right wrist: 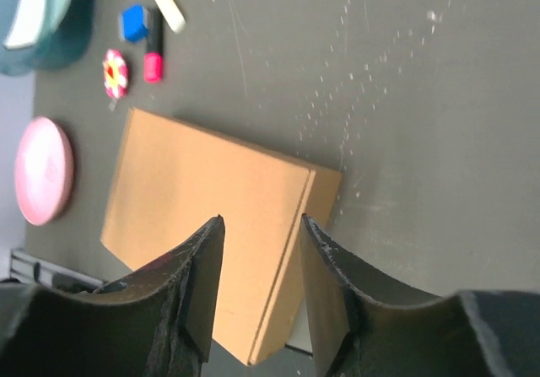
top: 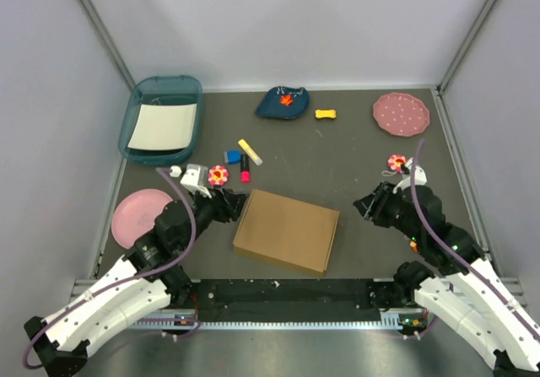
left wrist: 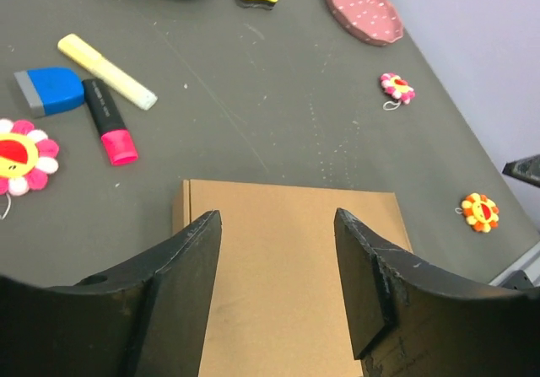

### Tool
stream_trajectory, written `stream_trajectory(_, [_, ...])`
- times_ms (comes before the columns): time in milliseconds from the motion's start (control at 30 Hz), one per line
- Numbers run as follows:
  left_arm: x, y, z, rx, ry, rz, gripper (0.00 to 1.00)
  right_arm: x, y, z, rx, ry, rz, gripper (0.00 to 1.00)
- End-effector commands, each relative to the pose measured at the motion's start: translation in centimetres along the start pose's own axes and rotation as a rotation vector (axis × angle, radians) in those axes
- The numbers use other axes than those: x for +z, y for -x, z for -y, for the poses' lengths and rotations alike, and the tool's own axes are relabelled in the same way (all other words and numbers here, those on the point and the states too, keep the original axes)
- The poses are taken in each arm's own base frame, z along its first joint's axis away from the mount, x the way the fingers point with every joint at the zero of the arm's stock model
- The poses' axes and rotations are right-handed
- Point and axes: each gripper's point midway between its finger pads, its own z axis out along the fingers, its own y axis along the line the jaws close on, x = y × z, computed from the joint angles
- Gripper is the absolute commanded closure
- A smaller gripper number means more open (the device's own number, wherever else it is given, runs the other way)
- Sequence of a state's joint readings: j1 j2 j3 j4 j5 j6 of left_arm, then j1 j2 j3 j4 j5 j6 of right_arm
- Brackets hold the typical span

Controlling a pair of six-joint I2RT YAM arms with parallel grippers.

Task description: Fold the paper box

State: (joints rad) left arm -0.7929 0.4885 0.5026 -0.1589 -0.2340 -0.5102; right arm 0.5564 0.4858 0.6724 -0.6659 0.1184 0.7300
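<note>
Though folded shut, paper box [top: 287,231] (plain brown) between left end effector [top: 229,201] and right end effector [top: 364,201], both spread apart

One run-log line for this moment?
paper box: closed, on table | left gripper: open, empty, near box | right gripper: open, empty

Pale grey walls [top: 287,23] enclose a dark grey, scuffed tabletop [top: 354,153] under even light.
</note>
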Motion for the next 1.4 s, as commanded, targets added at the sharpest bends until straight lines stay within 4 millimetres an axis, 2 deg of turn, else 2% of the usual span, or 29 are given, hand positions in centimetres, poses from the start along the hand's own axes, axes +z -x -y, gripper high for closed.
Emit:
stream_trajectory(0, [0.9,-2.4,-2.2,-0.014,0.110,-0.074,0.38,1.9,-4.6,0.9,0.055,-0.013,-0.174,0.56])
stream_trajectory(33, [1.3,-4.1,-3.1,-0.009,0.159,-0.133,0.38,2.3,-5.7,1.0,0.066,-0.009,-0.216,0.54])
stream_trajectory(67, [1.2,-5.3,-3.8,-0.046,0.205,-0.181,0.38,2.6,-6.3,-0.2,0.086,0.060,-0.243,0.47])
stream_trajectory(100, [1.2,-6.1,-4.0,-0.053,0.220,-0.215,0.37,3.0,-7.8,0.2,0.123,0.063,-0.279,0.44])
stream_trajectory(133, [1.3,-7.3,-3.7,-0.057,0.204,-0.262,0.36,3.2,-8.3,-0.1,0.146,0.087,-0.293,0.41])
stream_trajectory(167, [1.3,-8.1,-3.8,-0.072,0.198,-0.277,0.36,3.4,-8.5,-0.7,0.162,0.129,-0.296,0.35])
stream_trajectory(267, [1.8,-9.3,-4.1,-0.080,0.176,-0.272,0.33,4.1,-9.8,0.1,0.185,0.107,-0.326,0.30])
stream_trajectory(367, [2.1,-10.3,-5.3,-0.045,0.190,-0.253,0.32,4.8,-10.5,0.6,0.169,0.091,-0.343,0.30])
stream_trajectory(533, [2.6,-13.3,-6.4,-0.031,0.228,-0.342,0.33,6.4,-11.2,1.0,0.173,0.095,-0.336,0.30])
stream_trajectory(700, [3.6,-15.2,-6.0,-0.050,0.206,-0.400,0.36,8.3,-10.9,2.4,0.137,0.008,-0.318,0.32])
stream_trajectory(867, [5.9,-14.2,-4.3,-0.085,0.154,-0.357,0.43,10.3,-8.8,3.4,0.096,-0.060,-0.260,0.37])
stream_trajectory(900, [6.2,-14.5,-4.3,-0.084,0.161,-0.366,0.44,10.7,-7.5,3.3,0.094,-0.068,-0.231,0.37])
stream_trajectory(933, [6.7,-13.9,-4.0,-0.088,0.157,-0.353,0.44,11.3,-7.3,3.8,0.087,-0.098,-0.229,0.38])
stream_trajectory(967, [7.2,-13.5,-3.8,-0.093,0.154,-0.336,0.44,11.7,-6.0,3.4,0.066,-0.089,-0.203,0.39])
stream_trajectory(1033, [8.1,-13.1,-4.0,-0.094,0.174,-0.313,0.45,12.8,-5.1,4.5,0.056,-0.147,-0.178,0.41])
stream_trajectory(1067, [8.6,-12.7,-3.8,-0.108,0.170,-0.289,0.46,13.4,-3.9,4.0,0.051,-0.135,-0.155,0.43])
stream_trajectory(1167, [9.9,-11.9,-4.1,-0.114,0.186,-0.263,0.47,15.0,-1.9,4.1,0.044,-0.155,-0.133,0.45])
stream_trajectory(1267, [11.1,-11.1,-4.7,-0.103,0.199,-0.259,0.47,16.3,-0.7,4.2,0.025,-0.170,-0.129,0.46])
stream_trajectory(1367, [12.0,-10.4,-5.7,-0.108,0.217,-0.250,0.47,17.5,-0.6,4.7,0.015,-0.198,-0.141,0.46])
